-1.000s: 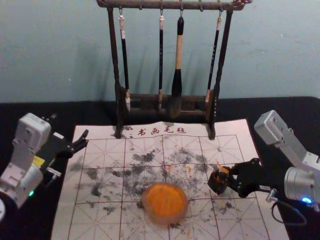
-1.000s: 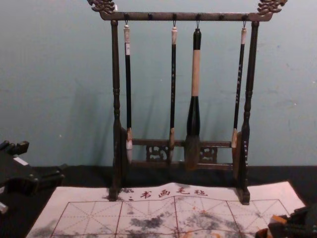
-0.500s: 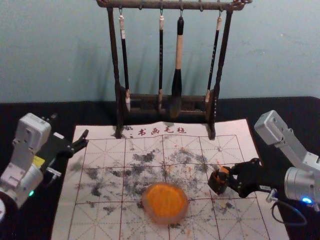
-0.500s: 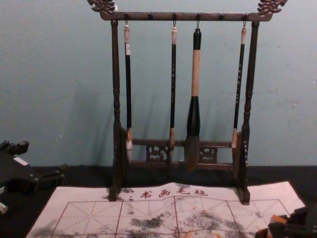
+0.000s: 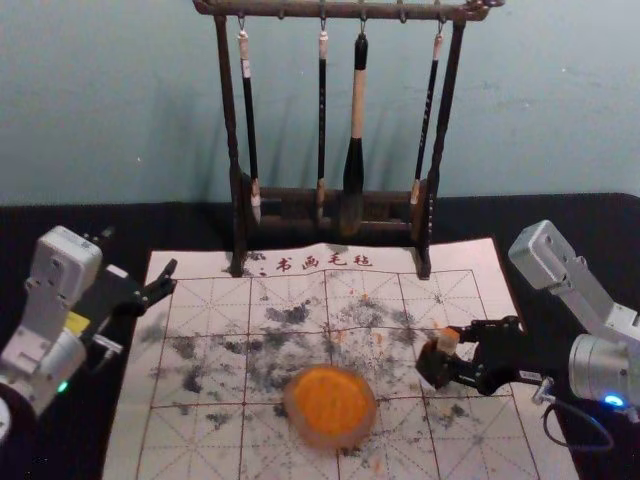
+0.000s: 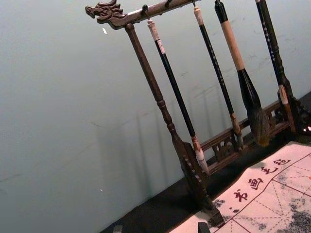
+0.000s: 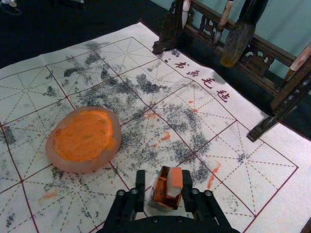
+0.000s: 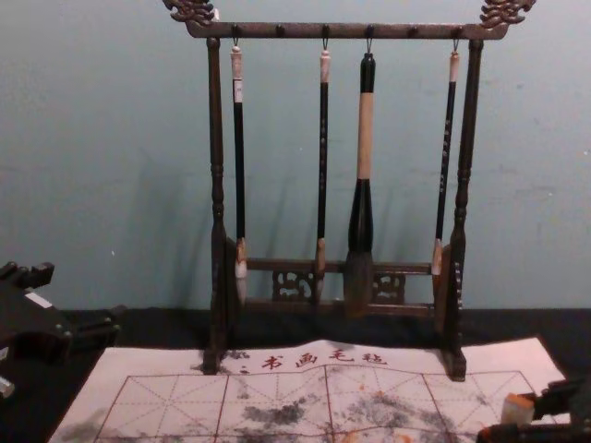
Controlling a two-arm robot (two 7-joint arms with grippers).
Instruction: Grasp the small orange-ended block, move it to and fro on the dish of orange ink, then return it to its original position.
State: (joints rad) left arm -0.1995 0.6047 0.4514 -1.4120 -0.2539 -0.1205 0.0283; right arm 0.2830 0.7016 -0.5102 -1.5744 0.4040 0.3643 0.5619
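In the head view my right gripper [image 5: 458, 352] stands open at the mat's right side, around the small orange-ended block [image 5: 446, 341], which rests in a small dark holder [image 5: 434, 366]. The right wrist view has the block [image 7: 175, 181] leaning in its brown holder [image 7: 165, 196], between the spread fingers of the right gripper [image 7: 164, 181], with a gap on either side. The round dish of orange ink [image 5: 331, 404] lies on the mat, left of that gripper. Over the mat's far left edge, my left gripper [image 5: 165, 283] is held open and idle.
A wooden rack [image 5: 240, 215] with several hanging brushes stands at the mat's far edge. The ink-stained writing mat [image 5: 205, 310] spreads between the two arms, over a black cloth [image 5: 60, 222].
My right gripper's fingers have opened, moving apart from the block. The block now shows its pale side between them. The left arm has not moved.
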